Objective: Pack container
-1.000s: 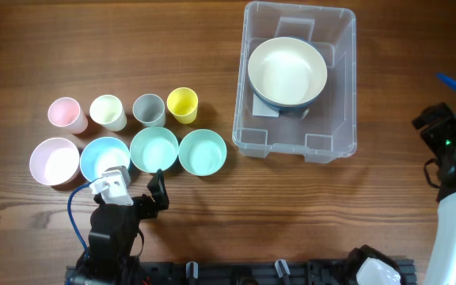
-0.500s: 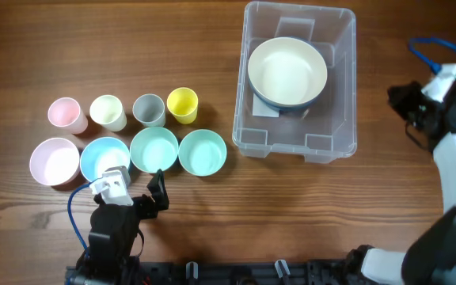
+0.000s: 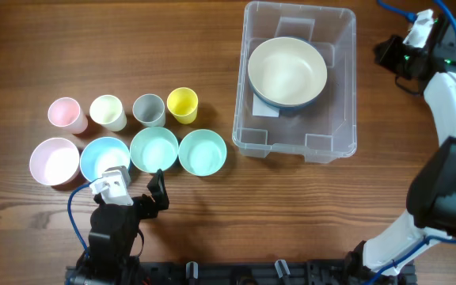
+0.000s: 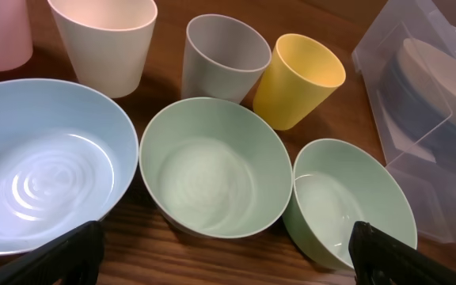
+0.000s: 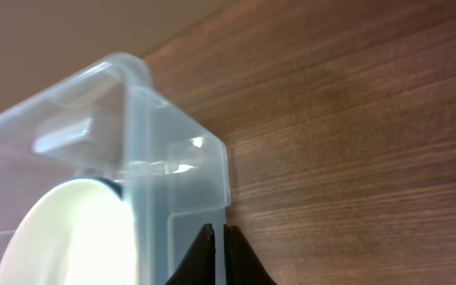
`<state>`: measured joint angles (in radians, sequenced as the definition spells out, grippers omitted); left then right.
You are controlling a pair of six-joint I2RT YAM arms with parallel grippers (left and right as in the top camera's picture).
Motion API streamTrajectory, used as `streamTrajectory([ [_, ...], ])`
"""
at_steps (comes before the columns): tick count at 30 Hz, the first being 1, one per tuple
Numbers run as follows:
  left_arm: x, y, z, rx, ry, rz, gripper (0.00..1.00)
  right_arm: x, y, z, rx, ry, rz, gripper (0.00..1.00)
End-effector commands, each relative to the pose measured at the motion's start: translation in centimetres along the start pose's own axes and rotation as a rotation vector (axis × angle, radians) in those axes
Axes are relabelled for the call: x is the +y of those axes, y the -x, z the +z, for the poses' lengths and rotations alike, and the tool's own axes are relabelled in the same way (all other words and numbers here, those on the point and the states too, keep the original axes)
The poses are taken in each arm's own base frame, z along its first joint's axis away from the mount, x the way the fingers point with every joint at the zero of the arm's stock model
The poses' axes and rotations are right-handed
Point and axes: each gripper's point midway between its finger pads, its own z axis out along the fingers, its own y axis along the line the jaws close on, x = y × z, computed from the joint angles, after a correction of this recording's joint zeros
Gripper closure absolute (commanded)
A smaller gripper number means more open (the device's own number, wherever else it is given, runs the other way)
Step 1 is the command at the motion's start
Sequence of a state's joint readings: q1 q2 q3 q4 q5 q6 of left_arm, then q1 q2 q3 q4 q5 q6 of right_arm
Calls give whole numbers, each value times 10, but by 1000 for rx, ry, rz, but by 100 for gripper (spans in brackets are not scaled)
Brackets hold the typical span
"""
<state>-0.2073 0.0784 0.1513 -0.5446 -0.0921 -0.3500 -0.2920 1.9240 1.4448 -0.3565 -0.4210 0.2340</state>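
Observation:
The clear container [image 3: 340, 87] stands at the back right with a cream bowl with a blue outside [image 3: 287, 73] inside it. My right gripper [image 3: 384, 52] hovers just right of its far right corner, shut with nothing between the fingers. In the right wrist view the shut tips [image 5: 216, 231] point at the container's corner wall [image 5: 180, 166]; whether they touch it I cannot tell. My left gripper [image 3: 135, 190] stands open at the front left, just short of a blue bowl [image 4: 38, 166] and two green bowls [image 4: 212, 166] [image 4: 347, 198].
Pink [image 3: 66, 113], cream [image 3: 108, 112], grey [image 3: 149, 109] and yellow [image 3: 183, 104] cups form a row at the left. In front of them sit a pink bowl [image 3: 54, 161], the blue bowl [image 3: 104, 157] and the green bowls [image 3: 153, 149] [image 3: 203, 152].
The right arm swung from the table's right edge up to the container's far right corner and its gripper shut on the way. The left arm has not moved.

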Motion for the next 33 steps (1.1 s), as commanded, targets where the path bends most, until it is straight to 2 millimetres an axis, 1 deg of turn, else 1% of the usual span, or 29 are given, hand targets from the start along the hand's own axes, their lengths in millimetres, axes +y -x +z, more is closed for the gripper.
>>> streamTrajectory([
  [1,3,1,0,-12,13,-2,0,13,10,12,-24,35,6,94],
  [4,3,1,0,-12,13,-2,0,28,-1,31,-2,65,-2,94],
  [7,3,1,0,-12,13,-2,0,41,-8,45,10,88,-24,94],
  [9,3,1,0,-12,13,-2,0,51,-9,50,2,107,-43,94],
  [11,3,2,0,-12,13,-2,0,59,-4,50,-24,124,-70,94],
  [13,3,1,0,-12,13,-2,0,60,0,50,-39,128,-75,94],
  [16,3,1,0,-12,13,-2,0,58,4,48,-44,125,-75,96],
  [18,3,1,0,-12,13,-2,0,55,10,40,-59,122,-69,96],
  [20,3,1,0,-12,13,-2,0,48,24,23,-91,109,-56,96],
  [22,3,1,0,-12,13,-2,0,31,48,-17,-154,74,-30,95],
  [23,3,1,0,-12,13,-2,0,24,56,-35,-179,55,-18,94],
  [25,3,1,0,-12,13,-2,0,12,72,-75,-233,23,3,88],
  [27,3,2,0,-12,13,-2,0,0,85,-117,-296,-13,25,69],
  [28,3,1,0,-12,13,-2,0,-6,90,-137,-326,-36,34,68],
  [29,3,1,0,-12,13,-2,0,-16,96,-163,-370,-80,49,61],
  [30,3,1,0,-12,13,-2,0,-24,100,-180,-400,-114,60,50],
  [31,3,1,0,-12,13,-2,0,-32,102,-198,-431,-145,71,20],
  [32,3,1,0,-12,13,-2,0,-36,105,-210,-454,-158,77,1],
  [33,3,2,0,-12,13,-2,0,-41,107,-224,-480,-174,83,1],
])
